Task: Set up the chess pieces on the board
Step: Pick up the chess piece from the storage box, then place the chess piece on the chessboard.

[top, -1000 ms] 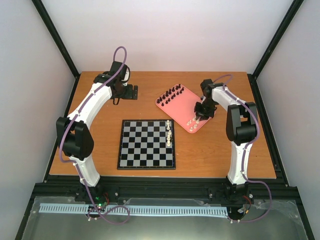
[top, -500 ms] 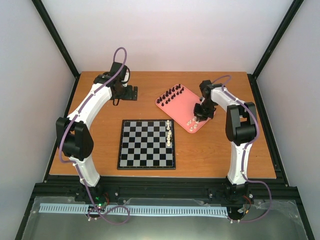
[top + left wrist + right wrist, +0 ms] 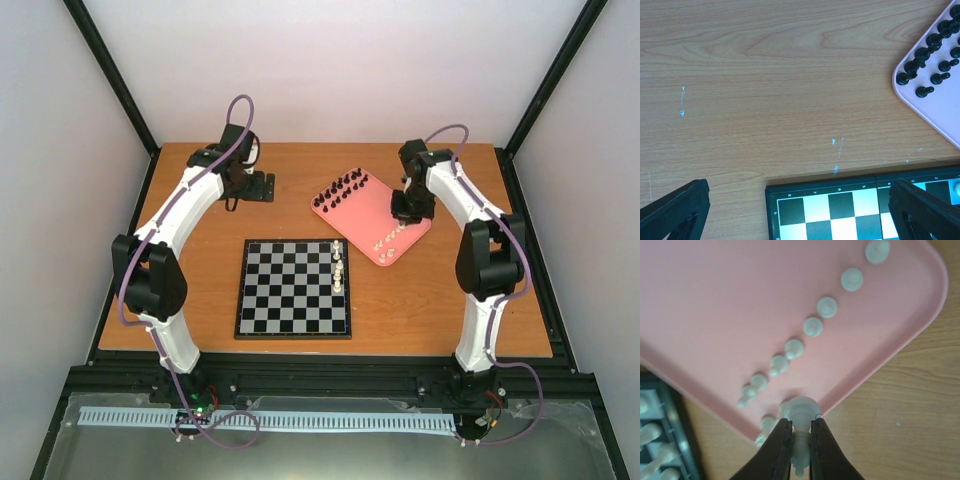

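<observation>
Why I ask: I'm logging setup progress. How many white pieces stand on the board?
5 white pieces, all in the board's right-hand column, from its far corner to about halfway down. They are tiny from above, so one could be hidden.

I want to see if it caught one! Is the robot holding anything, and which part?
Yes: the right end effector pinches a cream-white chess piece by its slim middle, over the pink tray. The left end effector holds nothing.

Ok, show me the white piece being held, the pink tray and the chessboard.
held white piece (image 3: pixel 801 409), right wrist view, its wide round end.
pink tray (image 3: pixel 730 300), right wrist view, bare floor.
chessboard (image 3: pixel 285 290), top view, a middle square.
</observation>
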`<act>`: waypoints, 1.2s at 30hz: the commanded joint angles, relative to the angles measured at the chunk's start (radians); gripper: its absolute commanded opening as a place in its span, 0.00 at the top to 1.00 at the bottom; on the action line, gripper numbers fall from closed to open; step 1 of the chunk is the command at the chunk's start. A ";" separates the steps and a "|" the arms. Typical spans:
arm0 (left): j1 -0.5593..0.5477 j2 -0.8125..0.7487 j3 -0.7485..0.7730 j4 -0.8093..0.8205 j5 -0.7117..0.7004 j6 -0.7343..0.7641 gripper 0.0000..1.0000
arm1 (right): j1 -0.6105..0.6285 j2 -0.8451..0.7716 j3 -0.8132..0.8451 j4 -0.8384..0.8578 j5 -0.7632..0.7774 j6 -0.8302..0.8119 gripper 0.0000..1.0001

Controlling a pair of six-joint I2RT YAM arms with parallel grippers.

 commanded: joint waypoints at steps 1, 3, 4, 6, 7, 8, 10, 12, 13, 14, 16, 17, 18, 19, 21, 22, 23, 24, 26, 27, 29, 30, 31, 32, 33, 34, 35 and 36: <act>-0.001 -0.038 0.065 -0.046 0.002 0.004 0.00 | 0.066 -0.099 0.100 -0.155 0.054 -0.046 0.97; -0.001 -0.037 0.080 -0.050 0.017 0.014 0.00 | 0.103 -0.111 0.143 -0.215 0.070 -0.061 0.97; -0.002 -0.033 0.092 -0.055 0.012 0.021 0.00 | 0.128 -0.118 0.156 -0.233 0.077 -0.075 0.97; -0.002 -0.028 0.104 -0.048 -0.015 0.023 0.00 | 0.182 -0.140 0.150 -0.252 0.079 -0.110 0.97; -0.001 -0.031 0.092 -0.030 -0.023 0.024 0.00 | 0.211 -0.160 0.127 -0.246 0.066 -0.127 0.97; -0.001 -0.036 0.073 -0.002 -0.028 0.021 0.00 | 0.237 -0.191 0.081 -0.225 0.053 -0.142 0.97; -0.002 -0.046 0.027 0.045 -0.047 -0.010 0.00 | 0.279 -0.272 -0.040 -0.152 0.022 -0.148 0.97; -0.001 -0.033 0.043 0.014 -0.054 -0.071 0.00 | 0.293 -0.312 -0.127 -0.137 -0.042 -0.132 0.97; -0.002 -0.029 0.055 0.004 -0.045 -0.074 0.00 | 0.304 -0.337 -0.168 -0.116 -0.053 -0.122 0.97; -0.001 -0.030 0.057 0.005 -0.031 -0.065 0.00 | 0.324 -0.361 -0.204 -0.095 -0.045 -0.106 0.97; -0.002 -0.032 0.074 -0.007 -0.028 -0.045 0.00 | 0.361 -0.399 -0.260 -0.048 -0.032 -0.059 0.97; -0.002 -0.030 0.091 -0.021 -0.030 -0.038 0.00 | 0.380 -0.402 -0.271 -0.039 -0.035 -0.040 0.97; -0.003 -0.026 0.102 -0.031 -0.027 -0.033 0.00 | 0.400 -0.398 -0.269 -0.041 -0.034 -0.024 0.97; -0.002 -0.025 0.104 -0.031 -0.022 -0.026 0.00 | 0.434 -0.392 -0.260 -0.045 -0.022 -0.011 0.97; -0.002 -0.016 0.097 -0.016 -0.011 -0.016 0.00 | 0.489 -0.379 -0.244 -0.048 0.016 0.016 0.97; -0.002 -0.011 0.097 -0.013 -0.018 -0.013 0.00 | 0.514 -0.372 -0.244 -0.045 0.028 0.036 0.97; -0.002 -0.004 0.100 -0.012 -0.029 -0.015 0.00 | 0.533 -0.367 -0.249 -0.036 0.022 0.049 0.97; -0.002 0.001 0.102 -0.010 -0.042 -0.015 0.00 | 0.550 -0.364 -0.261 -0.024 0.010 0.062 0.97; -0.002 0.007 0.100 -0.004 -0.045 -0.010 0.00 | 0.585 -0.354 -0.284 0.000 0.002 0.078 0.97; -0.002 0.008 0.099 0.001 -0.044 -0.009 0.00 | 0.600 -0.349 -0.297 0.011 -0.002 0.083 0.97; -0.002 0.008 0.093 0.006 -0.040 -0.008 0.00 | 0.625 -0.336 -0.327 0.032 -0.005 0.093 0.97; -0.002 0.007 0.086 0.009 -0.036 -0.010 0.00 | 0.636 -0.330 -0.340 0.046 -0.012 0.096 0.97; -0.002 0.004 0.078 0.015 -0.033 -0.011 0.00 | 0.643 -0.325 -0.352 0.059 -0.018 0.098 0.97; -0.002 -0.001 0.066 0.022 -0.031 -0.015 0.00 | 0.648 -0.320 -0.359 0.073 -0.022 0.104 0.97; -0.002 -0.004 0.054 0.029 -0.029 -0.018 0.00 | 0.653 -0.317 -0.368 0.085 -0.026 0.107 0.97; -0.001 -0.005 0.045 0.034 -0.027 -0.019 0.00 | 0.657 -0.314 -0.374 0.094 -0.027 0.110 0.97; -0.002 -0.005 0.039 0.037 -0.027 -0.021 0.00 | 0.661 -0.312 -0.379 0.101 -0.025 0.111 0.97; -0.001 -0.003 0.036 0.039 -0.026 -0.023 0.00 | 0.663 -0.309 -0.385 0.107 -0.020 0.110 0.97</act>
